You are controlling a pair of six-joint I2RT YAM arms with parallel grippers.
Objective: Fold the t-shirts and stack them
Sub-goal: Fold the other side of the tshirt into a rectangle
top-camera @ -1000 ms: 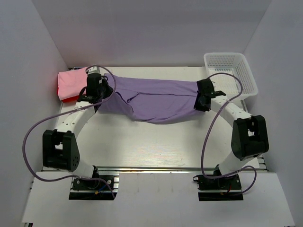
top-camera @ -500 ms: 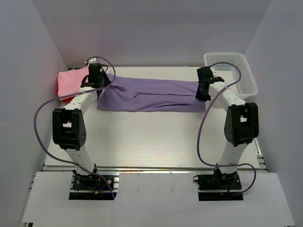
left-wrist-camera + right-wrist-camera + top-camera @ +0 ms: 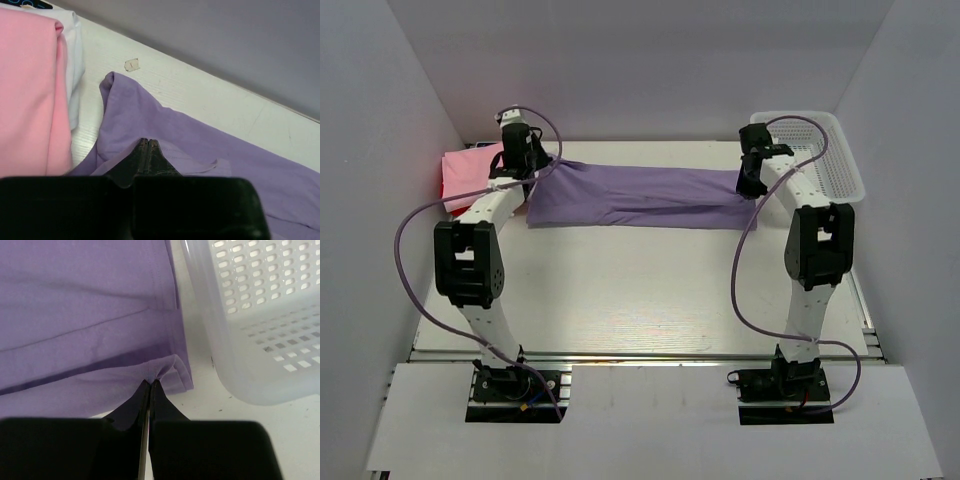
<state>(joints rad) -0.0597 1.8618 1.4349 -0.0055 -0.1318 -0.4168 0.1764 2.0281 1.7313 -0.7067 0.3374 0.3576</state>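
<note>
The lavender t-shirt (image 3: 640, 197) was a soft, matt, cotton-looking knit, and you could see the stitched hems up close. The pink t-shirt (image 3: 470, 168) looked like the same dull cloth. The counter (image 3: 640, 290) was white with a faint wood-like grain, a bit scuffed. The basket (image 3: 230, 360) was white moulded plastic mesh, slightly shiny. The left pincer (image 3: 148, 144) and right pincer (image 3: 150, 386) both had matt black fingers, plastic by the look.

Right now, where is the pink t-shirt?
In the top view the pink t-shirt lies folded at the far left corner of the table, atop the red t-shirt, beside the left gripper.
</note>
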